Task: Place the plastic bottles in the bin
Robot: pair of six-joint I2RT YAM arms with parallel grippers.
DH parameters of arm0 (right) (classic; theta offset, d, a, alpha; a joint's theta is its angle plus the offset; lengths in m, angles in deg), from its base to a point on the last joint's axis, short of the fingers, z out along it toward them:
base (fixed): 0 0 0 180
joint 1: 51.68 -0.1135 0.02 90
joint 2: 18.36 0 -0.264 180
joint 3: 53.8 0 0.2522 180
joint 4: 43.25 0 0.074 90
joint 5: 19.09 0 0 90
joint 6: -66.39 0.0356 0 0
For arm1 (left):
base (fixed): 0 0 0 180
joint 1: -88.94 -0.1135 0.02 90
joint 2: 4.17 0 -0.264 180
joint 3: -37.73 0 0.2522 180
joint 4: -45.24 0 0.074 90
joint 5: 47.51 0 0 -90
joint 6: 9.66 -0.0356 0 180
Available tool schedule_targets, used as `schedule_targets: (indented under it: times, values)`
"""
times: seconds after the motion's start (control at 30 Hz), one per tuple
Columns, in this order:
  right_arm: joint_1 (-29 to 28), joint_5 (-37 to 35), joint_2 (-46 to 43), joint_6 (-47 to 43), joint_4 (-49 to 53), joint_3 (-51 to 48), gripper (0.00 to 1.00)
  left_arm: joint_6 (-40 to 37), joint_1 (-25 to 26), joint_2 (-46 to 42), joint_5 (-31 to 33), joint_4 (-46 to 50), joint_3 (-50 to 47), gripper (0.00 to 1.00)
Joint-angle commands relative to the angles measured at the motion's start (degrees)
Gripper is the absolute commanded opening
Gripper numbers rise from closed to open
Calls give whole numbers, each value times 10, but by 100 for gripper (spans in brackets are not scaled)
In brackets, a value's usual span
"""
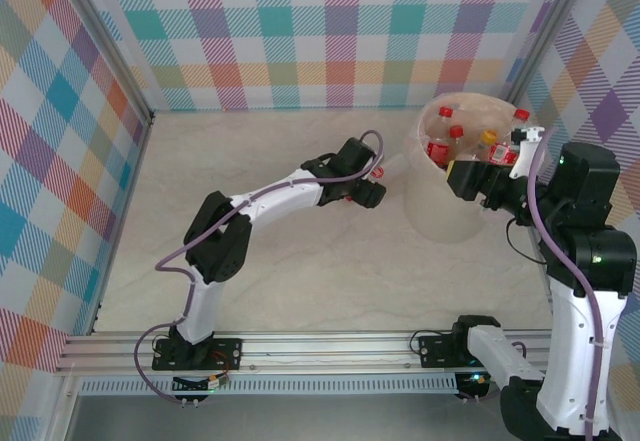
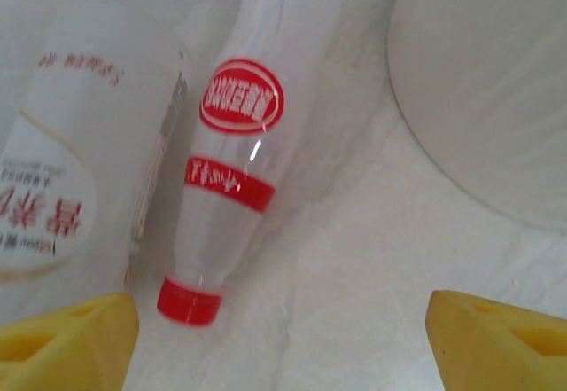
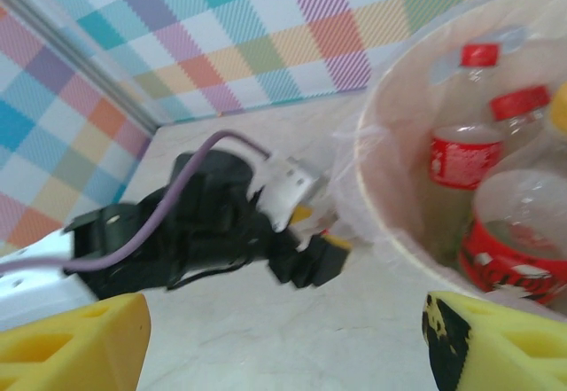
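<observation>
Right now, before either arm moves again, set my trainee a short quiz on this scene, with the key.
1. Short answer: what colour is the cap of the clear bottle lying just ahead of the left pincer?
2. Pick one: seen from above, the bin stands A) on the far right, B) on the near left, C) against the left wall.
3. True or false: the right pincer is shut on a bottle.

Key
1. Red.
2. A.
3. False: its jaws stand open with nothing between them.
</observation>
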Motion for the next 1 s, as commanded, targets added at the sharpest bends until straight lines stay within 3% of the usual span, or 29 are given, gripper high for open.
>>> schedule_targets:
  times: [0.0, 0.33, 0.73, 0.97]
  values:
    - [1, 44, -14, 23, -8, -23, 80, -51, -4, 32, -13, 28, 52, 82]
    - [1, 19, -41, 17, 4, -40, 80, -30, -31, 139, -59, 37, 168, 76]
    - [1, 18, -49, 13, 5, -53, 80, -24, -30, 195, -58, 32, 192, 70]
    - [1, 18, -61, 12, 10, -50, 80, -21, -30, 206, -59, 34, 190, 56]
